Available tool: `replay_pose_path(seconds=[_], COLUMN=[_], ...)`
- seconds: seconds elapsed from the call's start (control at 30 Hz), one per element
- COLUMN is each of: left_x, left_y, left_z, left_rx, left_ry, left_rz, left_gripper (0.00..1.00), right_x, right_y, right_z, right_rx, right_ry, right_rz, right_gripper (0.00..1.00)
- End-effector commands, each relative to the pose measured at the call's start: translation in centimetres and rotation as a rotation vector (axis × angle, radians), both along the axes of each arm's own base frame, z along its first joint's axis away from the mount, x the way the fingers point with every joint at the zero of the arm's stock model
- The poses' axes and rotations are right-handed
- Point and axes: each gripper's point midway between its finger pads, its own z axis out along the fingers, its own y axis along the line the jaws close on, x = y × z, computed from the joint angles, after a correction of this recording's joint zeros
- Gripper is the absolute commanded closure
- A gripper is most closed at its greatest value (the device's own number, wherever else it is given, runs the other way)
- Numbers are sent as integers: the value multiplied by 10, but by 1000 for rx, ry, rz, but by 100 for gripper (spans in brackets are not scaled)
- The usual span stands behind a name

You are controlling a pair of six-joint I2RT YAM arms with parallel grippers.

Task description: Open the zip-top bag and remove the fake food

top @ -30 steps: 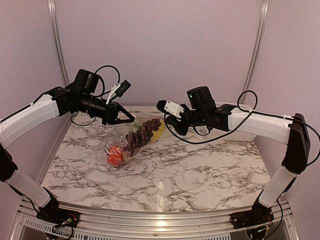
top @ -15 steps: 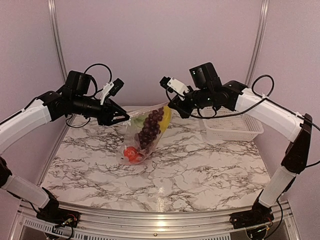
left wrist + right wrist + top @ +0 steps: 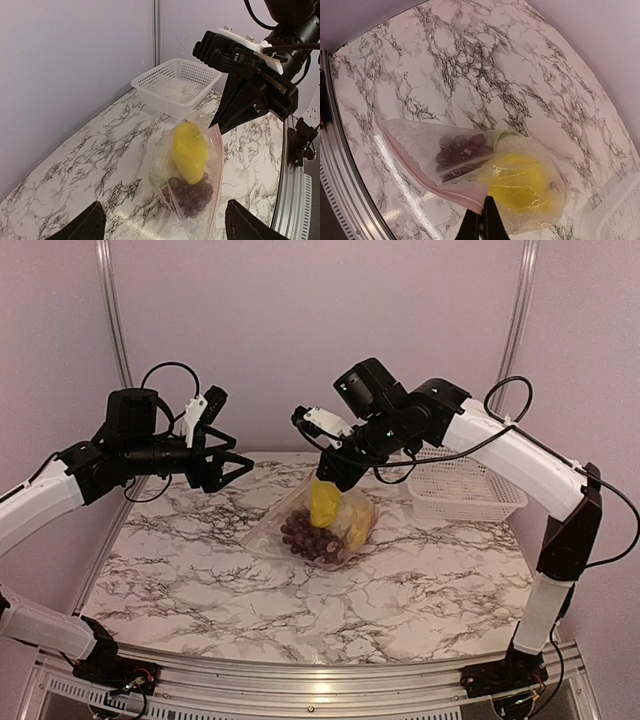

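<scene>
The clear zip-top bag [image 3: 318,530] hangs from my right gripper [image 3: 328,478], which is shut on a corner of its pink zip edge [image 3: 462,189]. The bag's lower end rests on the marble table. Inside it are fake food pieces: a yellow piece [image 3: 189,150], a dark purple grape cluster [image 3: 191,192] and a pale green piece [image 3: 158,178]. My left gripper [image 3: 238,472] hovers to the bag's left, open and holding nothing. In the left wrist view its fingers [image 3: 90,227] frame the bag [image 3: 210,165] from a distance. The right wrist view shows the shut fingertips [image 3: 485,217] pinching the plastic.
A white lattice basket [image 3: 465,492] stands at the back right of the marble table [image 3: 420,590], behind and beneath the right forearm. Purple walls close in the back and sides. A metal rail [image 3: 300,680] runs along the near edge.
My left gripper has opened, let go of the bag and drawn back to the left. The right gripper has moved up with the bag, which now hangs from it alone.
</scene>
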Motion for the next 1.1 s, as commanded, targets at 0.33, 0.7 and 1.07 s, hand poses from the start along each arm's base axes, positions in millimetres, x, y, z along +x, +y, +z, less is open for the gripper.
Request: replay_pose_path(seconds=[0.33,0.7,1.07], left_x=[-14,-16,-36], left_y=[-79,-83,-70], left_z=[-19,-38,-15], left_rx=[-41,136,59], left_ry=[9,-63,-19], left_rz=[-210,-243,-352], left_gripper=[21,84,100], right_x=[-6,-29,-61], right_y=[18,24,-34], right_z=[42,69,114], right_rx=[167,262,538], right_ry=[54,67,-287], right_rz=[-42,78,145], right_gripper=[100,100,19])
